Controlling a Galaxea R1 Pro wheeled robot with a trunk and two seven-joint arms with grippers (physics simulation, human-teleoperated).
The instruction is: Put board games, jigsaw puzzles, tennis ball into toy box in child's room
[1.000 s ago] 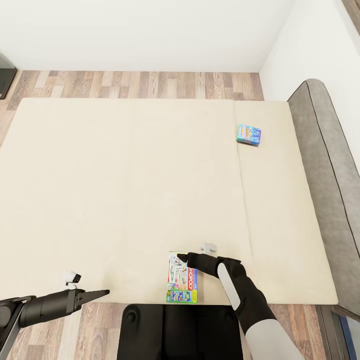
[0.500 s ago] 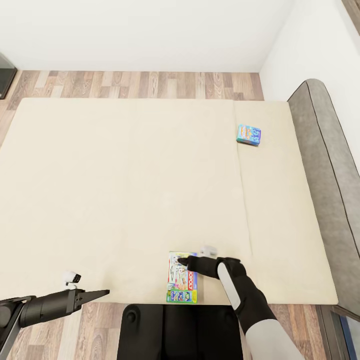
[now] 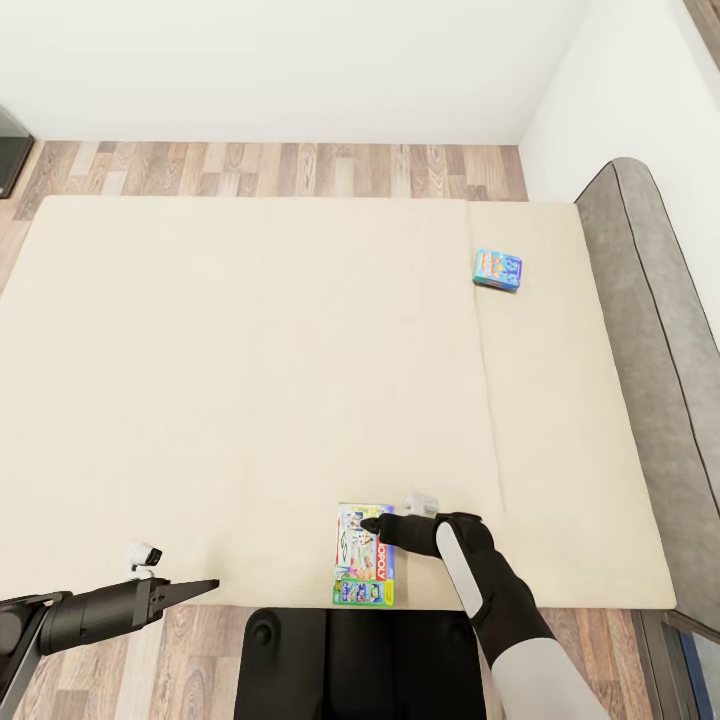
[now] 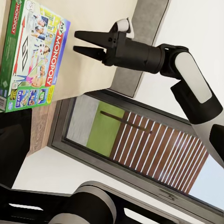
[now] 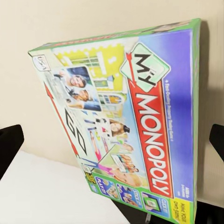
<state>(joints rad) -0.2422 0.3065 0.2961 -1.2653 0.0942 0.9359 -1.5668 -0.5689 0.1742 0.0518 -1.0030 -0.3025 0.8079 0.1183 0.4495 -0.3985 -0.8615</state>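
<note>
- Two board games lie flat on the bed (image 3: 250, 380), on the beige mattress.
- My Monopoly box (image 3: 364, 556), white-and-green, sits at the bed's near edge, a bit right of the middle, long side running toward the far edge.
- Small blue game box (image 3: 498, 269) sits well apart from it, near the headboard (image 3: 655, 340) end and toward the far edge, just past the mattress seam.
- Right gripper (image 3: 368, 523) hovers over the Monopoly box's far end, fingers pointing left across the lid; left wrist view shows its two fingers (image 4: 91, 35) spread with a gap between them, nothing held.
- Right wrist view: Monopoly box (image 5: 135, 126) lies between the two dark fingertips at the frame sides; whether they touch it, cannot tell.
- Left gripper (image 3: 205, 584) is over the bed's near edge, well left of the Monopoly box; jaw state cannot be told, nothing seen in it.
- Robot's black base (image 3: 355, 660) sits against the near edge below the Monopoly box.
</note>
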